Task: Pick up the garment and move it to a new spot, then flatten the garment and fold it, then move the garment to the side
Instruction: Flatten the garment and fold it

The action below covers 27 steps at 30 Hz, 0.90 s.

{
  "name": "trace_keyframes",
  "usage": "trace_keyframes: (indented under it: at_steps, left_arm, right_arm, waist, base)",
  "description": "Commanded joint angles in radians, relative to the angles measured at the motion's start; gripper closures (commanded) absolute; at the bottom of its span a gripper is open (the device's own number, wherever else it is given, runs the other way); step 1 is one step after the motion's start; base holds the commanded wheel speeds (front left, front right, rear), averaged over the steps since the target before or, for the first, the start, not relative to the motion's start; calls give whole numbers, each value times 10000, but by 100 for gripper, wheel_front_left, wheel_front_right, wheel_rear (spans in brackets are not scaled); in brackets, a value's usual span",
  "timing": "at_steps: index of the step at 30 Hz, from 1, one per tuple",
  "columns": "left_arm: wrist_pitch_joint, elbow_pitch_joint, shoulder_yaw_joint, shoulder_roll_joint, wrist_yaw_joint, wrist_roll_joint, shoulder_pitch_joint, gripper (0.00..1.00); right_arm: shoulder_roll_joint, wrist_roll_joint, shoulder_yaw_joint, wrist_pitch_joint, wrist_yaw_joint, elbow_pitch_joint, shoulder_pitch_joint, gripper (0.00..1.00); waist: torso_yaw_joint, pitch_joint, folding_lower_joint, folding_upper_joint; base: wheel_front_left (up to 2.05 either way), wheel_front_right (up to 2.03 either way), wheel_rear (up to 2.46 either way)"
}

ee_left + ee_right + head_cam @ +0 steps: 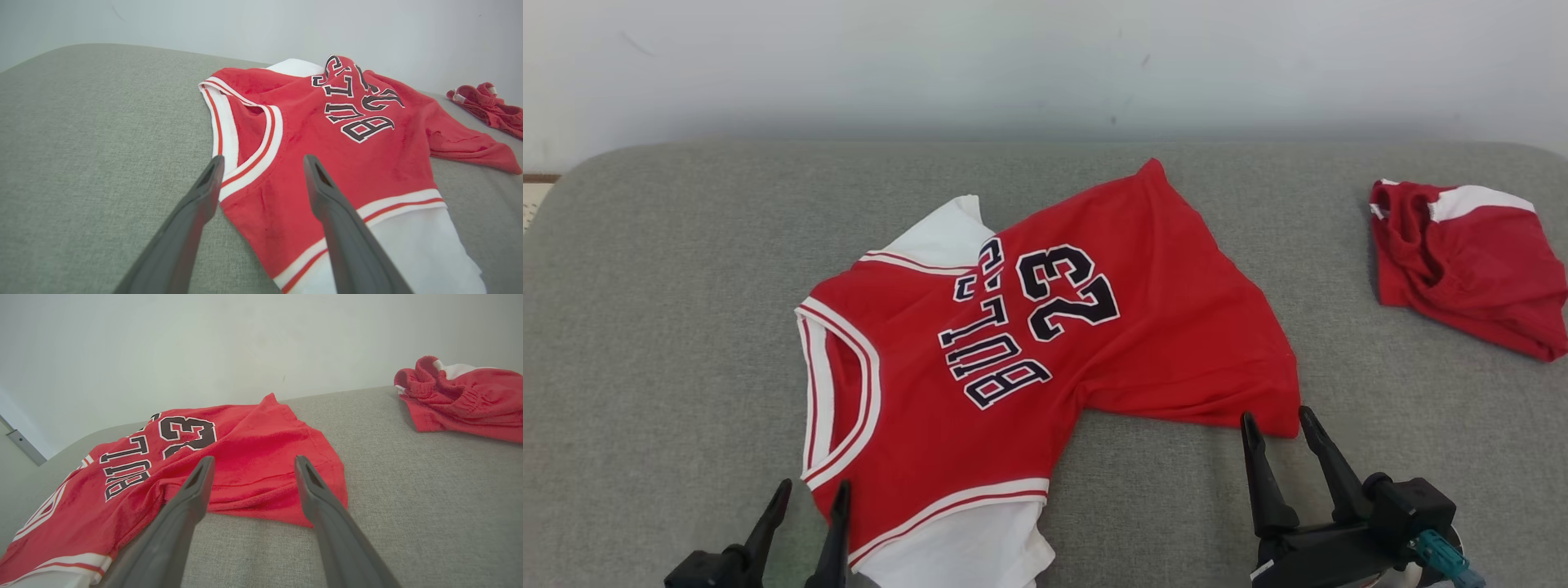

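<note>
The garment point(1029, 343) is a red basketball jersey with white sleeves and trim, printed "BULLS 23", spread loosely on the grey cushion, collar to the left and hem to the right point(335, 134) point(245, 457). My left gripper point(810, 488) is open at the lower left, its two fingers pointing at the shoulder beside the collar and holding nothing point(263, 161). My right gripper point(1278, 415) is open at the lower right, its tips just short of the hem's near corner, also with nothing in it point(253, 461).
A second red and white garment point(1470, 261) lies crumpled at the far right of the grey cushion point(670, 327) point(461, 396). A pale wall rises behind the cushion's back edge. Bare cushion lies to the left of the jersey and between the two garments.
</note>
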Motion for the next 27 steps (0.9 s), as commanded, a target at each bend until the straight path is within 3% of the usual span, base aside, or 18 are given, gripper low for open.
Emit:
trace_keyframes:
  at_steps: [1, 17, 21, 23, 24, 25, 26, 27]
  left_arm:
    - [-46, 290, 139, 57, 60, -72, -170, 0]
    - [-62, 2477, 1079, 126, 156, 17, -1138, 0]
    - [-48, 2834, 1082, 11, -87, -106, -1154, 0]
    - [-48, 2932, 1086, -21, -146, -56, -1215, 60]
    - [-48, 2932, 1086, -21, -146, -56, -1215, 60]
    - [-48, 2933, 1110, -45, -153, -20, -1246, 91]
    - [-48, 2880, 1126, -68, -143, 28, -1275, 100]
    - [-50, 2800, 1164, -62, -112, 86, -1299, 100]
  right_arm:
    - [-34, -24, 12, -30, -8, 10, -117, 0]
    - [-44, -44, 43, -40, -8, 75, -335, 0]
    - [-37, -70, -9, -40, -8, 55, -280, 0]
    - [-10, -85, -13, -40, -8, 22, -277, 0]
    - [-10, -85, -13, -40, -8, 22, -277, 0]
    - [0, -83, -9, -40, -8, 7, -269, 0]
    - [6, -91, -24, -40, -8, 1, -250, 0]
    - [11, -101, -33, -40, -8, -4, -234, 0]
  waist:
    - [-367, 220, 0, 0]
    - [-1114, 650, 0, 0]
    - [-1101, 602, 0, 0]
    - [-1079, 579, 0, 0]
    - [-1079, 579, 0, 0]
    - [-1065, 568, 0, 0]
    - [-1044, 547, 0, 0]
    - [-1022, 534, 0, 0]
  base:
    - [0, 0, 0]
    - [0, 0, 0]
    - [0, 0, 0]
    - [0, 0, 0]
    - [0, 0, 0]
    - [0, 0, 0]
    - [0, 0, 0]
    - [0, 0, 0]
